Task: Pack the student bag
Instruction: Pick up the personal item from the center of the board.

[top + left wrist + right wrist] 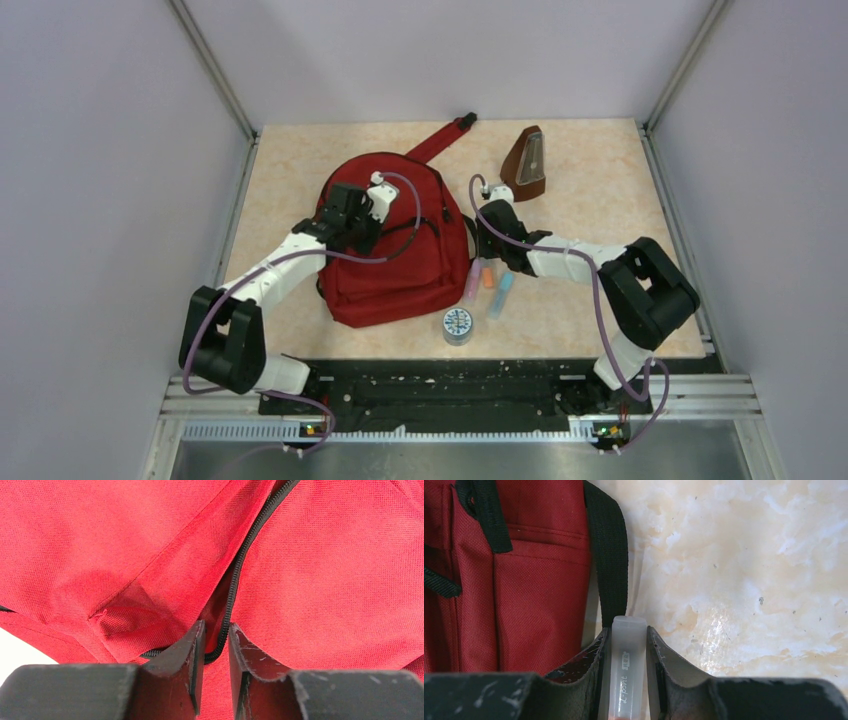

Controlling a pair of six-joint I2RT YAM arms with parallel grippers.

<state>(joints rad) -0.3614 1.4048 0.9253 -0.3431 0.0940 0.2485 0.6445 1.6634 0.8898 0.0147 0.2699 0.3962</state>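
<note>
Left gripper [216, 640] narrow astride student bag [400, 270] zipper [240, 565], grip unconfirmed; likely to hold opening. Right gripper [626, 634] clamps marker [628, 655], presumably for loading.

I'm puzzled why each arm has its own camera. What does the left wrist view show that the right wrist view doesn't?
Only left wrist: a black zipper running between the fingers of the left gripper. Only right wrist: a marker clamped in the right gripper, a black strap and the pale table. Both: the red bag, close up.
</note>
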